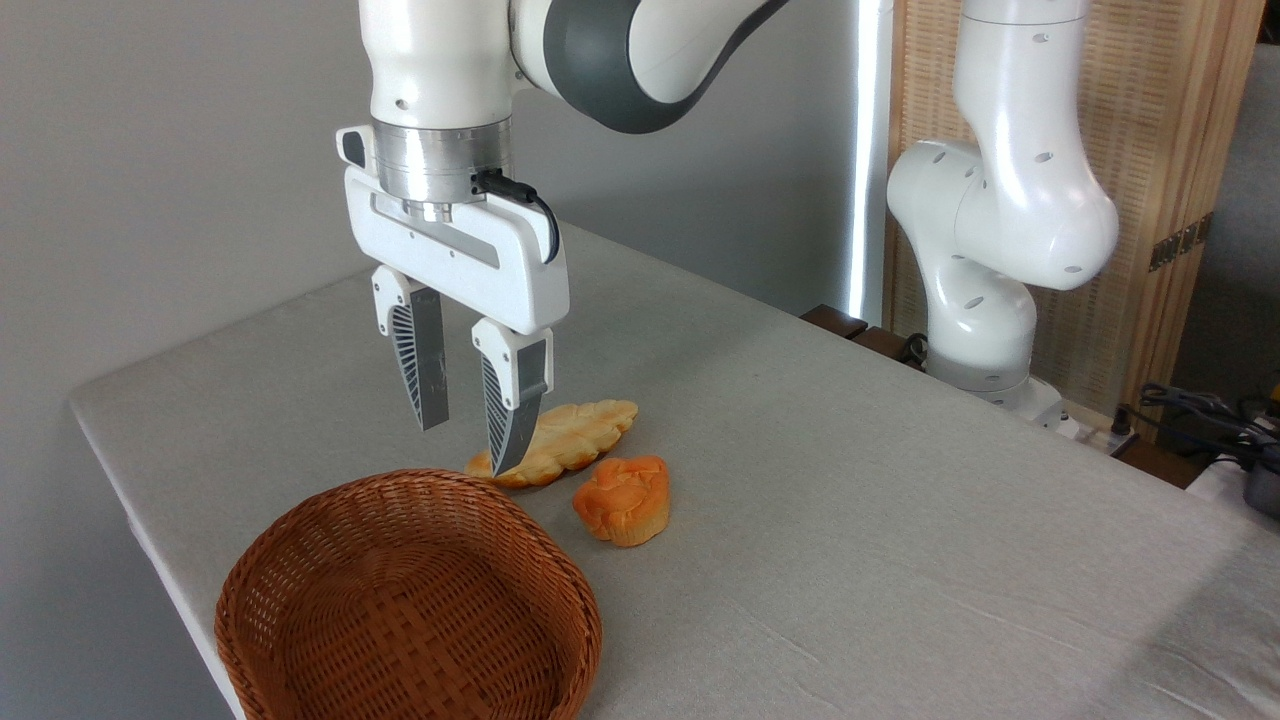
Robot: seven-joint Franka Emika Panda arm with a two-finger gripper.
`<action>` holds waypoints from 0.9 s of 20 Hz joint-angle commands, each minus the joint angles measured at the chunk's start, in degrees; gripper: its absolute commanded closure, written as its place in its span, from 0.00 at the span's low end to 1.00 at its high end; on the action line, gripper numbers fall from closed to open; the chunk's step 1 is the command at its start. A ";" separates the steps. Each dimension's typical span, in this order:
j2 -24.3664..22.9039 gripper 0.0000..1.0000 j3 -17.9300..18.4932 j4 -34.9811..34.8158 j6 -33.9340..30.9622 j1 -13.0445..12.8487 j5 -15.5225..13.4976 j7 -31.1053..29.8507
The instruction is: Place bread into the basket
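Camera view: table [900, 520] grey-clothed. Basket [300, 560] near left, nothing inside. Gripper [468, 445] above basket's far rim, fingers apart, nothing held. Braided loaf [575, 435] just behind right finger. Bread [623, 498] on table, right of basket, just beside loaf.

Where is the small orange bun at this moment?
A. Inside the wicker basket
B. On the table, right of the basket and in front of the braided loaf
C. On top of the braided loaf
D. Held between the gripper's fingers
B: the bun sits on the table beside the basket, which holds nothing, in front of the braided loaf, while the open gripper hangs above, holding nothing.
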 commanded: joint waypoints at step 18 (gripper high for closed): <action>0.31 0.00 -0.19 1.02 -4.16 -0.27 0.14 -0.41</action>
